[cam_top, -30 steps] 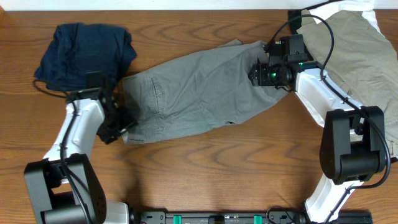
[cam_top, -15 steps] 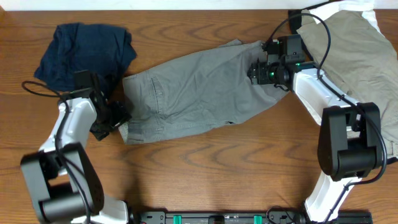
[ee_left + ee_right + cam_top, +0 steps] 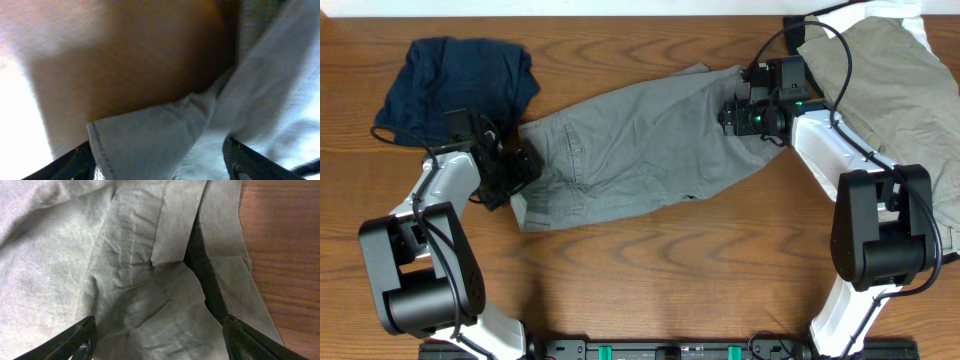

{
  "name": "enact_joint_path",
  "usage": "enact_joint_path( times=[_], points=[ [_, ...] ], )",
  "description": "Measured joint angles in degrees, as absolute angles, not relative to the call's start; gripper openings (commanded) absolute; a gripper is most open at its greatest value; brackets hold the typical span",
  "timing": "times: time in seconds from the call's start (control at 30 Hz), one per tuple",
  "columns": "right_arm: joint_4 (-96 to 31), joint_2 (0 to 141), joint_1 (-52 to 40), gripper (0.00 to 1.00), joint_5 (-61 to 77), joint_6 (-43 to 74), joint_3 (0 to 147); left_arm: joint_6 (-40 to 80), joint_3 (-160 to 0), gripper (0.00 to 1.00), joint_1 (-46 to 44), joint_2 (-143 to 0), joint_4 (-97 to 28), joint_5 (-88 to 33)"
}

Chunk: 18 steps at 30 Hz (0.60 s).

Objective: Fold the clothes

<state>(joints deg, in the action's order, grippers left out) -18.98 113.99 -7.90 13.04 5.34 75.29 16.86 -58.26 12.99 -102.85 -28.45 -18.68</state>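
Three garments on the table [image 3: 650, 290]. The mid-grey shorts [image 3: 640, 150] lie flat but rumpled across the middle, slanting from lower left to upper right. A navy heap [image 3: 455, 80] sits upper left. A khaki piece [image 3: 890, 90] sits upper right, cut off by the frame edge. Left gripper [image 3: 157, 162] is spread wide at the shorts' left end, a stitched hem between the jaws; that view is blurred, contact unclear. Right gripper [image 3: 157, 342] is spread too, over the right end, nothing clamped.

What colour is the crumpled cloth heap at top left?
Navy blue; the soft crumpled cloth heap shows best overhead.
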Motion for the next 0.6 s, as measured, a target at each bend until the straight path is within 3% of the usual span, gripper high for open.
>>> enact_joint_path(
  times=[0.13,0.33,0.6],
  points=[
    [-19.0,114.0,-7.9,0.79,13.0,5.3,75.3,16.3,-59.0,0.58,13.1,-104.2,-27.9,-20.9],
    [-19.0,114.0,-7.9,0.78,13.0,5.3,75.3,16.1,-60.1,0.08,13.1,-106.8,-25.9,-24.1],
    [-19.9,114.0,-7.9,0.77,13.2,5.7,75.3,15.6,-59.5,0.06,13.1,-106.0,-26.7,-25.0]
  ],
)
